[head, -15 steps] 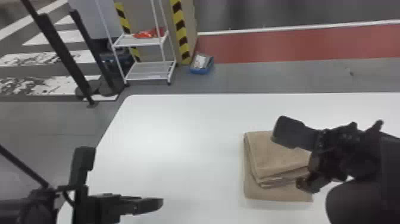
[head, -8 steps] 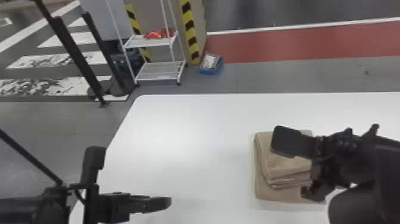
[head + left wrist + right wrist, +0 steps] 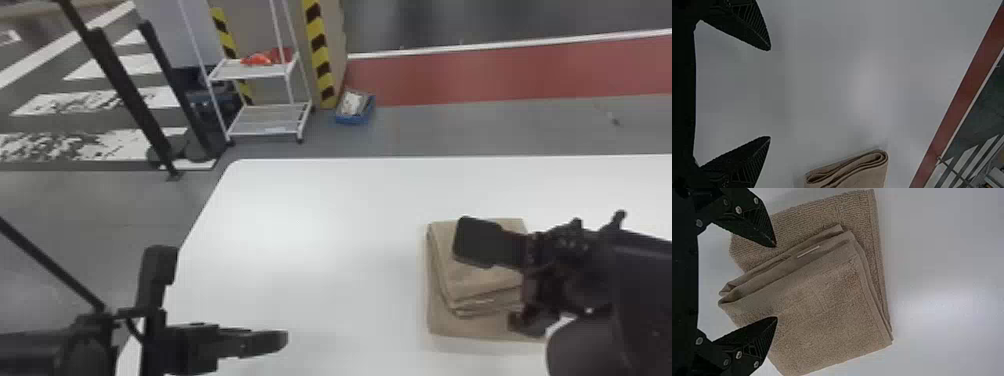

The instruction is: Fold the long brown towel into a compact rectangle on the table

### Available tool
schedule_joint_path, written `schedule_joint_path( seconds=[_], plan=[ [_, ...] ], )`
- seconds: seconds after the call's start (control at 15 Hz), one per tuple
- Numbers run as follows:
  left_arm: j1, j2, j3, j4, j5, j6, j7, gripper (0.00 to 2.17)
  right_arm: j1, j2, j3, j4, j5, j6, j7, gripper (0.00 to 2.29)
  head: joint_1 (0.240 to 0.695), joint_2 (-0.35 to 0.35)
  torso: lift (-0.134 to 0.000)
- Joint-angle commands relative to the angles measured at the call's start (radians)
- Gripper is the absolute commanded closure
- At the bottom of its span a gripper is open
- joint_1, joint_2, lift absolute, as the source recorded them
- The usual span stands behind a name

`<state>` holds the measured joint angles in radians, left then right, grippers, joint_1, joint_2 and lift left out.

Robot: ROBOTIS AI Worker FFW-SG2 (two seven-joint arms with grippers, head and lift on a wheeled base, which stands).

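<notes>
Brown towel (image 3: 462, 278) is found folded, bottom layer (image 3: 828, 212) exposed, on the table (image 3: 310, 220). Right gripper (image 3: 776, 281) is positioned above it, left gripper (image 3: 770, 93) well apart; fingers of both are spread wide. Upper layers (image 3: 828, 309) could be skewed if only they are caught and dragged.

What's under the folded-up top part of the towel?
More brown towel: its bottom layer sticks out toward the robot, on the white table. Whatever the folded part covers can't be seen.

Your right gripper (image 3: 491, 282) stands open above the folded brown towel (image 3: 820, 305). The pale strip (image 3: 808, 251) on it may be a label.
</notes>
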<state>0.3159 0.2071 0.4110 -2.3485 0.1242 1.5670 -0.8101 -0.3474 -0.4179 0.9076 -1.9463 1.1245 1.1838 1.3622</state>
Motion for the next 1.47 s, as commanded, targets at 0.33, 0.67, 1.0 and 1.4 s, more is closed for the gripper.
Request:
schedule_joint_path(
  seconds=[0.33, 0.67, 1.0, 1.4],
  plan=[
    [0.002, 0.000, 0.005, 0.002, 0.000, 0.004, -0.003, 0.08, -0.005, 0.021, 0.002, 0.026, 0.008, 0.000, 0.005, 0.35, 0.695, 0.249, -0.124],
    [0.003, 0.000, 0.009, 0.002, 0.000, 0.004, -0.007, 0.08, -0.008, 0.031, 0.002, 0.047, 0.014, 0.000, 0.005, 0.47, 0.695, 0.248, -0.124],
    [0.003, 0.000, 0.011, -0.002, 0.003, 0.004, -0.009, 0.08, -0.013, 0.050, 0.000, 0.044, 0.012, 0.003, 0.005, 0.66, 0.695, 0.254, -0.124],
    [0.003, 0.000, 0.011, -0.012, 0.005, 0.004, -0.012, 0.08, -0.013, 0.054, -0.010, 0.047, 0.003, -0.040, 0.005, 1.15, 0.695, 0.263, -0.124]
  ],
)
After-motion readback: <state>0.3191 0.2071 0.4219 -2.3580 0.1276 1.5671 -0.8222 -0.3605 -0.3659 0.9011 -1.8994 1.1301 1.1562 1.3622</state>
